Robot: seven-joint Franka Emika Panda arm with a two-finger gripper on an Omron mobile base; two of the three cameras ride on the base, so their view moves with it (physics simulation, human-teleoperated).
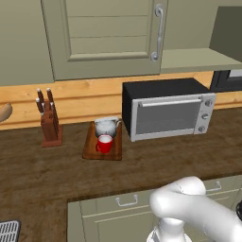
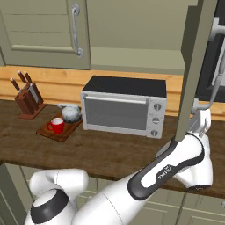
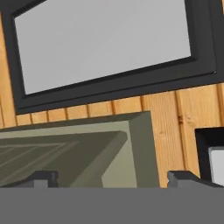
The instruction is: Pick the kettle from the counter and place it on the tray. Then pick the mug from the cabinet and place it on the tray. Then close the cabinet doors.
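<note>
The silvery kettle (image 1: 106, 126) (image 2: 71, 113) and the red mug (image 1: 104, 144) (image 2: 56, 125) both stand on the reddish-brown tray (image 1: 90, 147) (image 2: 66, 132), which lies on the dark counter (image 1: 56, 175). The cabinet's left door (image 1: 108, 35) is shut. Its right door (image 2: 193, 74) hangs wide open, leaving the pale shelf (image 1: 198, 59) bare. My gripper (image 2: 200, 119) is by that open door's lower edge, near its curved handle (image 2: 214, 85). In the hand view my gripper (image 3: 113, 180) is open, its fingertips (image 3: 43, 177) wide apart, with the grey-green door panel (image 3: 87, 151) just ahead.
A black and silver toaster oven (image 1: 168, 111) (image 2: 123, 107) stands right of the tray. A knife block (image 1: 48, 120) is on the tray's left. A dark-framed grey panel (image 3: 109, 43) sits on the orange wood wall. Drawers (image 1: 127, 208) run under the counter.
</note>
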